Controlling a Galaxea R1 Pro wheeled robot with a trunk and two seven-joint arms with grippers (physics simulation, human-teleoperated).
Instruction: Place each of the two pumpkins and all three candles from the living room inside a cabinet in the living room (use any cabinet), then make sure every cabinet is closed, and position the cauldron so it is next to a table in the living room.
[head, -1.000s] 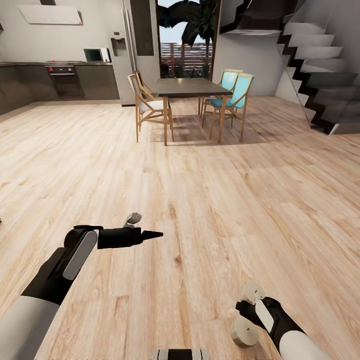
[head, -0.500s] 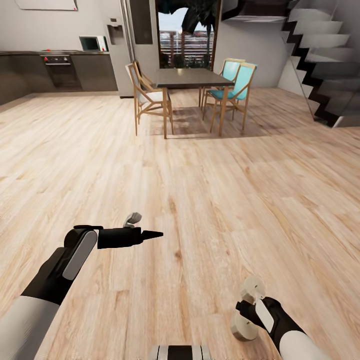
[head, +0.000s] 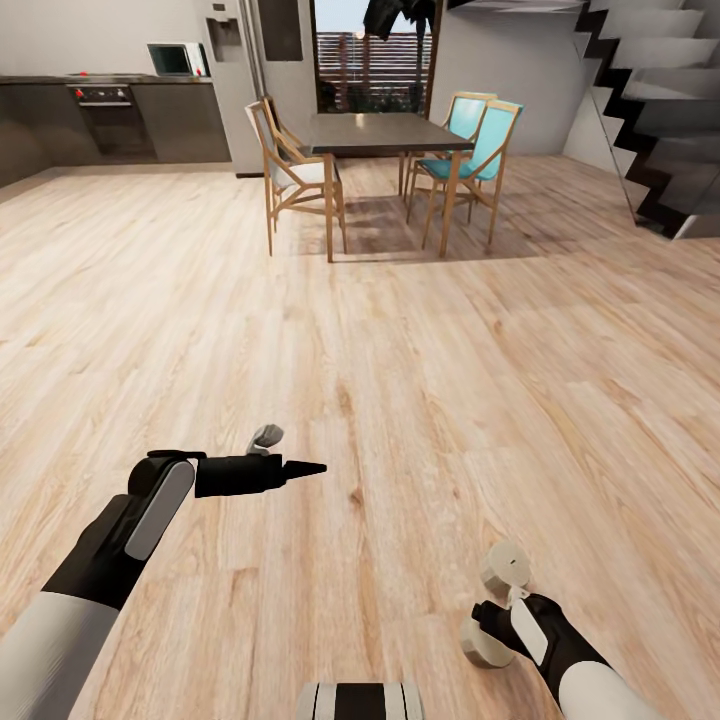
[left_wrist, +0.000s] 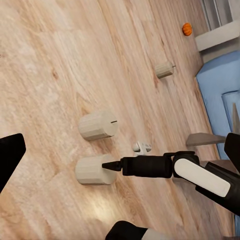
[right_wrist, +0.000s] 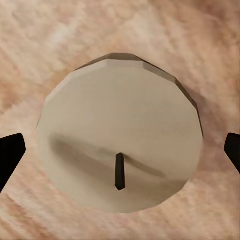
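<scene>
Right wrist view looks straight down on a short cream-white wax candle (right_wrist: 120, 150) standing upright on the pale wooden plank floor (right_wrist: 45, 30), dark wick (right_wrist: 119, 171) up. The right gripper (right_wrist: 120, 150) hangs over it with its jaws wide, one black fingertip (right_wrist: 10, 152) at each side, both apart from the wax and holding nothing.

In the left wrist view that candle has a second stubby cream candle (left_wrist: 98, 124) just beside it. A third cream candle (left_wrist: 163, 69) lies well apart, and a small round orange pumpkin (left_wrist: 187, 29) sits farther off. The left gripper (left_wrist: 120, 150) is also spread wide and empty.

In the head view the two near candles (head: 503, 568) flank the right gripper (head: 497, 612). The left gripper (head: 285, 455) hovers over bare floor. The dark dining table (head: 385, 133) with wooden chairs (head: 295, 185) stands far ahead.

The candle is probably light and stiff, with a smooth side that could slip. Being short, it leaves little wall to hold. The best grip seems to be across the round side, low down and centred, so that it does not tip or roll against its neighbour.
</scene>
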